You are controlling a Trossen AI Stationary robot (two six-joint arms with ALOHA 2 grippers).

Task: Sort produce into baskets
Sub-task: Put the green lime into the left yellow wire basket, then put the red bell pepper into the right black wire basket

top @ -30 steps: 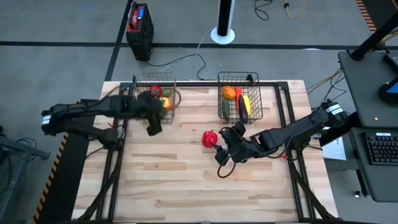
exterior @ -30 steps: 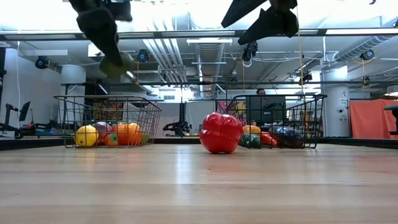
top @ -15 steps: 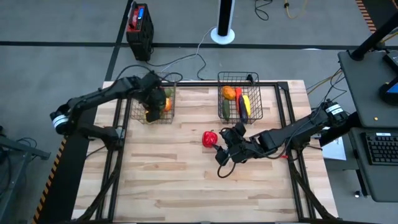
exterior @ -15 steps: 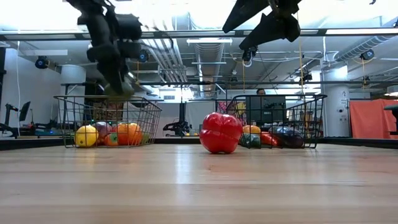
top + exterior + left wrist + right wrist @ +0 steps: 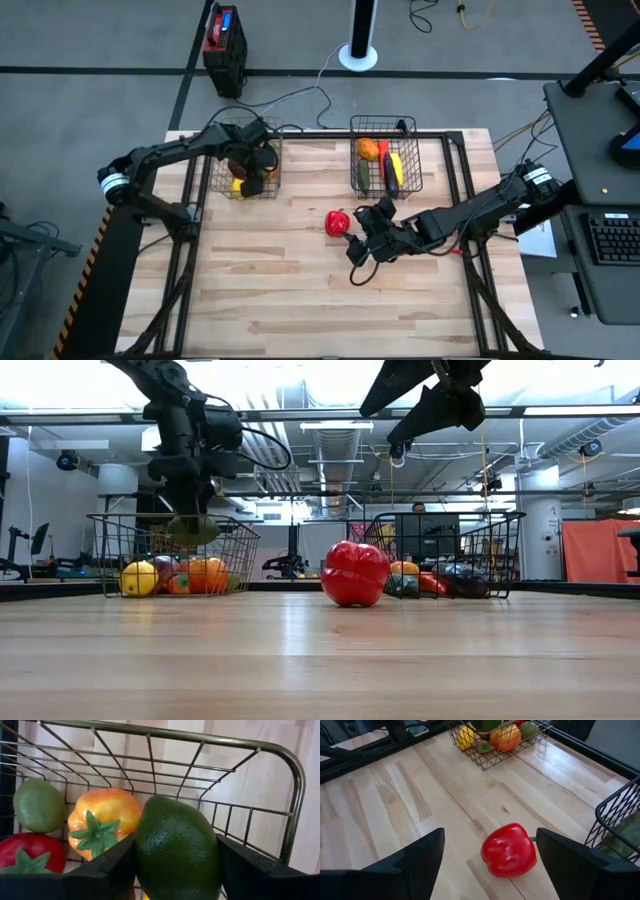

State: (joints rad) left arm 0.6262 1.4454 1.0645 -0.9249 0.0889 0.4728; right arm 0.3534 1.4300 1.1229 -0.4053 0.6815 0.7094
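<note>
My left gripper (image 5: 175, 870) hangs over the left basket (image 5: 222, 188) at about eleven o'clock on the table (image 5: 300, 300), its two dark fingers (image 5: 107, 870) closed against the sides of a dark green, pebbly-skinned avocado (image 5: 177, 850). Beneath it, inside that wire basket, I see an orange-yellow bell pepper (image 5: 107, 815) with a green stem, a lime (image 5: 39, 806) beside it, and part of a red tomato (image 5: 30, 852); the low view also shows a yellow lemon (image 5: 139, 578) at one end. The right basket (image 5: 410, 188), at about one o'clock, holds an orange piece (image 5: 368, 151), a yellow one (image 5: 397, 162), a green one (image 5: 361, 176) and a dark purple one (image 5: 391, 182). My right gripper (image 5: 485, 870) hovers wide open, holding nothing, above a glossy red bell pepper (image 5: 509, 850), which lies on its side on the bare wood near the table's centre.
</note>
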